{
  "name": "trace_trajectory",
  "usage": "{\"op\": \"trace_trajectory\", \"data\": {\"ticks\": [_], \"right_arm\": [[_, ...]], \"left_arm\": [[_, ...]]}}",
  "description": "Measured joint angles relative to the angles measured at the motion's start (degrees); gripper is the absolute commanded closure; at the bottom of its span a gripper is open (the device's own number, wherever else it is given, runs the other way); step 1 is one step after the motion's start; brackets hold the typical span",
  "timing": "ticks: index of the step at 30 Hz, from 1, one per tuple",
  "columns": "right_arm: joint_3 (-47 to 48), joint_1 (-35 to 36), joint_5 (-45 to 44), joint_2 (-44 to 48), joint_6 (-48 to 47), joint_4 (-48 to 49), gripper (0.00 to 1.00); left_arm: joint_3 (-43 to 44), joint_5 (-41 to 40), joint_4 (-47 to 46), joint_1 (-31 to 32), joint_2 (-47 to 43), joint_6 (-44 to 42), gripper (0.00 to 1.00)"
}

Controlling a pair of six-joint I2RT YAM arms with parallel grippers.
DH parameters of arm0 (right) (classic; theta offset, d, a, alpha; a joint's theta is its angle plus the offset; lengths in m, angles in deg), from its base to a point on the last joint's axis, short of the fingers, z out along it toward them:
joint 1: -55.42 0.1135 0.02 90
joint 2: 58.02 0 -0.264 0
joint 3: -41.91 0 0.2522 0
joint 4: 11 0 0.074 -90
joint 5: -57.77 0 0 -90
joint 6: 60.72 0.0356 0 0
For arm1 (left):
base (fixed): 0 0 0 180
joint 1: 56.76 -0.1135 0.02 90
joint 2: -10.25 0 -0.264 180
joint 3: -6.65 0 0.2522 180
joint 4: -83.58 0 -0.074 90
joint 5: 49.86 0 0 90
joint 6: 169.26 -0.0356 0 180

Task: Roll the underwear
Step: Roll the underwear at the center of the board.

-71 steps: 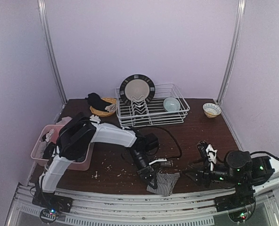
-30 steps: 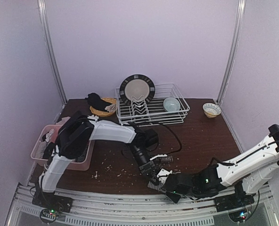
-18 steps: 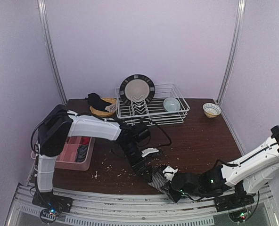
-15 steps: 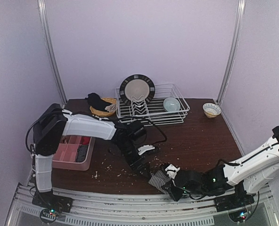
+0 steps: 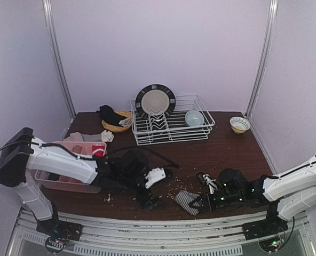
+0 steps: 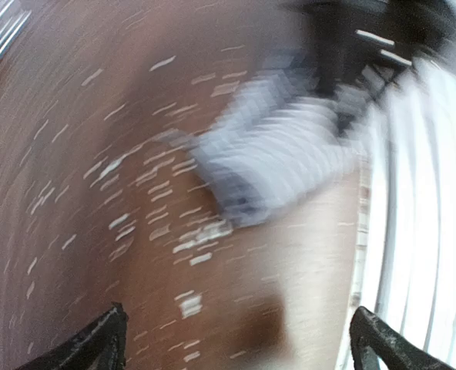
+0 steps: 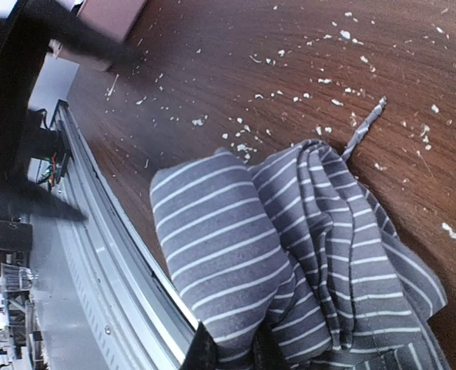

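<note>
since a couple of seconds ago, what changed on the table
The left gripper let go of the grey striped cloth underwear, opened wide and pulled back leftward. The right gripper swung in from the right and pinched its edge. The white wire dish rack and pink plastic tray stayed put.

1. The dish rack [image 5: 171, 130], with its upright plate [image 5: 155, 101] and a bowl [image 5: 194, 118], blocks the far middle of the table [image 5: 230, 152].
2. Between the rack and the near rail [image 5: 163, 234] lies wood crossed by crumbs [image 5: 127, 189], the striped underwear and both grippers.
3. The left arm [image 5: 62, 160] lies low across the near left, in front of the pink tray [image 5: 67, 185], and bars that side; the left gripper [image 6: 239, 333] stands spread wide.
4. The right arm [image 5: 289, 181] runs along the near right, with the right gripper [image 5: 202, 202] pinched on the striped underwear [image 7: 290, 231].
5. The small bowl [image 5: 239, 124] and the yellow bowl [image 5: 117, 125] sit in the far corners, well apart from the near rail.
</note>
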Motion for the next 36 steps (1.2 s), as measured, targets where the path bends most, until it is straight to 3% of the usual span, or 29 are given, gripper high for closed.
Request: {"op": "trace_trajectory", "data": {"ticks": [5, 12, 19, 22, 23, 28, 30, 31, 34, 36], "right_arm": [[-1.5, -4.4, 7.3, -0.1, 2.0, 2.0, 1.0], [-3.0, -7.8, 13.6, -2.6, 4.1, 6.0, 1.0], [-4.0, -8.9, 15.9, -3.1, 5.2, 8.3, 1.0], [-4.3, -9.0, 16.2, -2.8, 5.4, 8.4, 1.0], [-4.3, -9.0, 16.2, -2.6, 5.4, 8.3, 1.0], [-4.4, -9.2, 15.8, -0.8, 5.3, 6.3, 1.0], [-4.4, -9.2, 15.6, -0.2, 5.3, 5.4, 1.0], [-4.4, -9.2, 15.6, 0.0, 5.1, 5.1, 0.98], [-4.3, -8.8, 14.4, 1.6, 4.6, 2.8, 0.69], [-4.1, -7.5, 11.7, 4.6, 4.6, -0.5, 0.6]], "left_arm": [[-3.0, 0.5, -12.7, 9.2, 3.0, -16.1, 0.04], [1.2, 0.3, -20.6, 7.4, 11.5, -29.6, 0.28], [5.3, 3.0, -22.0, 5.4, 14.8, -34.3, 0.51], [7.1, 5.4, -21.3, 4.5, 15.7, -34.9, 0.78], [8.0, 6.3, -20.3, 4.3, 16.1, -35.0, 0.82], [14.3, 8.6, -12.7, 4.1, 19.7, -35.5, 0.87], [15.2, 9.1, -11.5, 4.0, 20.2, -35.4, 0.97], [15.5, 9.4, -10.9, 3.9, 20.2, -35.3, 1.0], [16.6, 10.0, -9.3, 3.9, 20.6, -35.1, 1.0], [18.2, 10.2, -8.1, 3.9, 21.4, -34.9, 1.0]]}}
